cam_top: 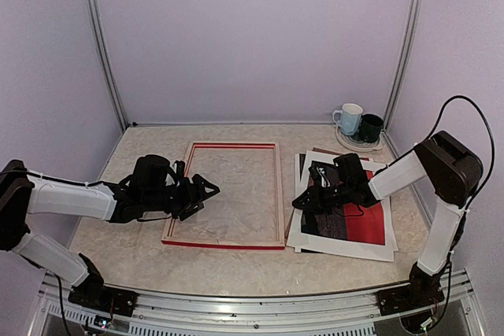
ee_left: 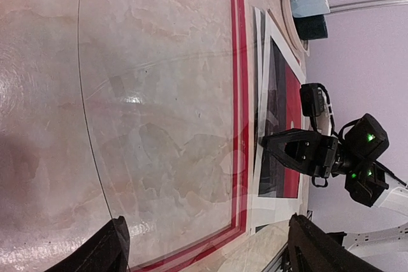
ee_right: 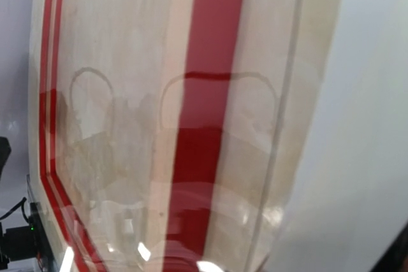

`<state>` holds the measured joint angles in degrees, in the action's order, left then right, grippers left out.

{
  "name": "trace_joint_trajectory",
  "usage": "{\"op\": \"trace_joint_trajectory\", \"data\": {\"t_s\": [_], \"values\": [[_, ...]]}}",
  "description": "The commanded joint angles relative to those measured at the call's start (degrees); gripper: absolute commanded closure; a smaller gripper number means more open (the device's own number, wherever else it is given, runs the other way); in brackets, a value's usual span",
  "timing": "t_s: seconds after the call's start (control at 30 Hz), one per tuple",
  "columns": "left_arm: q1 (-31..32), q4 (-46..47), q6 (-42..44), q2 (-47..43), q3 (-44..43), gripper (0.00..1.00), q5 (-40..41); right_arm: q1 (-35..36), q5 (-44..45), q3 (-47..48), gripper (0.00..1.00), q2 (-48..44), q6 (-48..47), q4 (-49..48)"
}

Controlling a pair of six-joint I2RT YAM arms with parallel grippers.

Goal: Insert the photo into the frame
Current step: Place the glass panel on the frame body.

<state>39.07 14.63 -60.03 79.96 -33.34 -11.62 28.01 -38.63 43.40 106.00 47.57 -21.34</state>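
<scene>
The red frame [cam_top: 224, 245] lies flat mid-table; it also shows in the left wrist view [ee_left: 239, 93] and the right wrist view [ee_right: 210, 62]. A clear sheet [ee_left: 159, 125] lies over it and reaches past its right rail. The photo [cam_top: 370, 222], red and dark with a white border, lies face up to the right of the frame [ee_left: 292, 93]. My left gripper [cam_top: 209, 189] hovers over the frame's left part, open and empty, its fingers [ee_left: 115, 246] wide apart. My right gripper [cam_top: 301, 201] sits at the photo's left edge with fingers together, seemingly on the clear sheet [ee_right: 127, 125]. Its fingers are hidden in its own view.
White sheets [cam_top: 303, 163] lie under and behind the photo. A light blue mug [cam_top: 349, 118] and a dark mug [cam_top: 371, 127] stand on a plate [cam_top: 358, 145] at the back right corner. Walls enclose the table on three sides.
</scene>
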Motion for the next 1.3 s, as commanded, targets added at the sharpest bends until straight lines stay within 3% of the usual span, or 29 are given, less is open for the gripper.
{"op": "trace_joint_trajectory", "data": {"t_s": [0.0,0.47,0.67,0.93,1.27], "values": [[0.1,2.9,-1.0,-1.0,0.7,0.18,-2.1,-0.1,-0.6,0.1,0.89,0.6,-0.9,-0.5],[0.7,-6.7,3.5,1.7,-1.9,0.56,2.1,-0.1,-1.7,0.2,0.89,-1.8,-1.0,-1.6],[1.5,-7.9,5.1,2.2,-1.6,0.79,4.1,-0.1,-2.0,0.0,0.88,-3.8,-0.7,-1.4],[3.6,-10.2,8.9,0.1,-2.0,0.91,10.0,0.6,-2.8,0.1,0.88,-5.9,0.1,-1.5],[8.5,-13.6,12.2,-4.9,-1.7,0.91,19.9,3.7,-2.2,1.5,0.93,-5.3,0.9,-2.1]]}}
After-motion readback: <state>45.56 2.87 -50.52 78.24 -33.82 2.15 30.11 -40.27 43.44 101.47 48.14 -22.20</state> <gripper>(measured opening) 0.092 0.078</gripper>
